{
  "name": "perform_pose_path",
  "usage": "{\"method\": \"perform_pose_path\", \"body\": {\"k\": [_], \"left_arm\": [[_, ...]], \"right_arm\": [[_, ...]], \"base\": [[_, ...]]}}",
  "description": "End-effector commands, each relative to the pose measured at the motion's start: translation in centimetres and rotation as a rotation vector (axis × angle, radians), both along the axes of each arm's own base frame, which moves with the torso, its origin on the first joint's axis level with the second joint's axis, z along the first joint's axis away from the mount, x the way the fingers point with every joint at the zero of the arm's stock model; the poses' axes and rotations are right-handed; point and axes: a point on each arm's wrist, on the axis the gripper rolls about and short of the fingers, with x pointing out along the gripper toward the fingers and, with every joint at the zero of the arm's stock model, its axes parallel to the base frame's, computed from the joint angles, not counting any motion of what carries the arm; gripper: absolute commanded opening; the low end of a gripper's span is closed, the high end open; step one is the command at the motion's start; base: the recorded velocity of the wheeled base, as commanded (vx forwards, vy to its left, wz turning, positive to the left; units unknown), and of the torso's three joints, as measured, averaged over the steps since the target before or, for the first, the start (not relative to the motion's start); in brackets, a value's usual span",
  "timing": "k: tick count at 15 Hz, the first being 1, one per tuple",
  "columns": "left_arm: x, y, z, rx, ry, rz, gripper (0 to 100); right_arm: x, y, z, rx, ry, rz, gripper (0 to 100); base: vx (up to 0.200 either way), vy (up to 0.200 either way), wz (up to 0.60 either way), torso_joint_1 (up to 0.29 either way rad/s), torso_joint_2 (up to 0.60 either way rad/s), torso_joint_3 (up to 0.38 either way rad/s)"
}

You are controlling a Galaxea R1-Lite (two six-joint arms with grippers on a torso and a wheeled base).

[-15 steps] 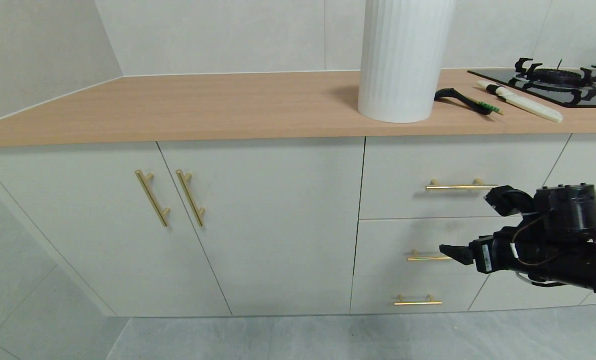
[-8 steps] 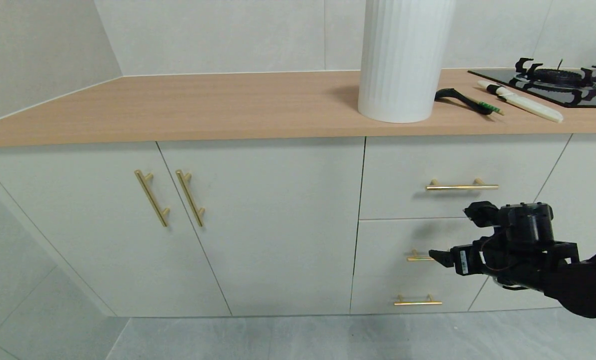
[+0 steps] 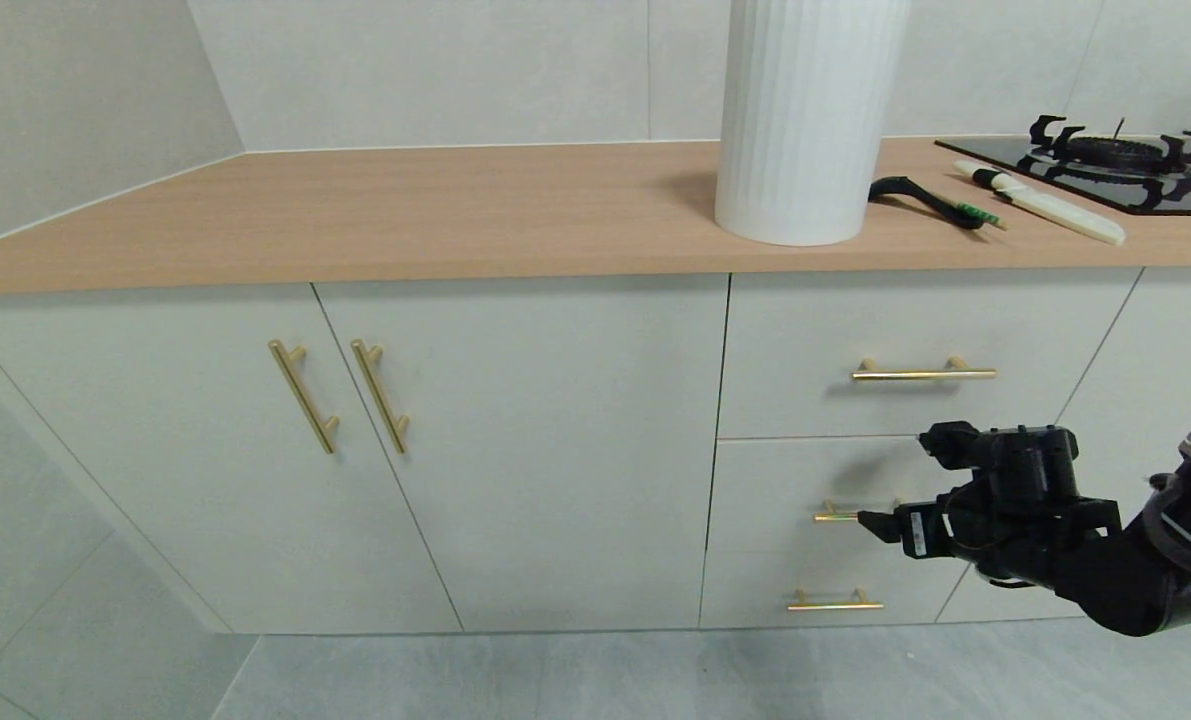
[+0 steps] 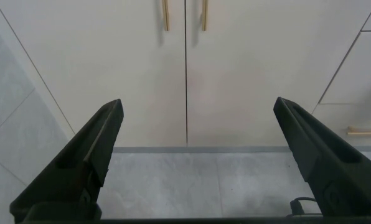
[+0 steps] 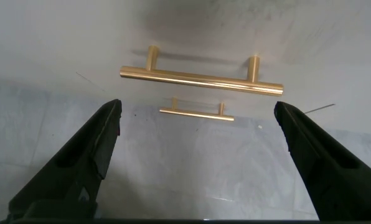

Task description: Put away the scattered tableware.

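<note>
On the wooden counter (image 3: 405,215) lie a black-handled tool with a green tip (image 3: 930,203) and a long white utensil (image 3: 1040,203), right of a tall white ribbed cylinder (image 3: 805,120). My right gripper (image 3: 893,478) is open in front of the drawer stack, its lower fingertip (image 3: 863,520) at the middle drawer's gold handle (image 3: 833,516). In the right wrist view that handle (image 5: 201,79) runs across the gap between the spread fingers of the right gripper (image 5: 198,110), slightly ahead of them. My left gripper (image 4: 198,107) is open and holds nothing, low before the double cabinet doors.
A black gas hob (image 3: 1120,165) sits at the counter's far right. The top drawer handle (image 3: 923,373) and the bottom drawer handle (image 3: 835,603) are shut against their fronts. Two cabinet door handles (image 3: 340,395) are left of the drawers. Grey tiled floor (image 3: 595,680) lies below.
My right arm has moved forward and a little down toward the cabinet, bringing the open gripper up to the middle drawer's handle. The things on the counter have not moved.
</note>
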Motion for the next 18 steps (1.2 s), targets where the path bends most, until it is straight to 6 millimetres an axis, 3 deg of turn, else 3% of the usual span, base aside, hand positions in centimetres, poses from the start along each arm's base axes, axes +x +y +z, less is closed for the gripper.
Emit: {"method": "perform_pose_path", "body": {"k": [1, 9, 18], "left_arm": [[0.0, 0.0, 0.0, -0.001, 0.000, 0.001, 100], [0.0, 0.0, 0.0, -0.001, 0.001, 0.001, 100], [0.0, 0.0, 0.0, -0.001, 0.000, -0.001, 100]], "right_arm": [[0.3, 0.1, -0.6, 0.005, 0.010, -0.012, 100], [3.4, 0.1, -4.3, -0.030, -0.037, -0.136, 100], [4.2, -0.2, -5.6, -0.041, -0.021, -0.157, 100]], "base": [[0.000, 0.000, 0.00, 0.000, 0.00, 0.000], [0.000, 0.000, 0.00, 0.000, 0.00, 0.000], [0.000, 0.000, 0.00, 0.000, 0.00, 0.000]]}}
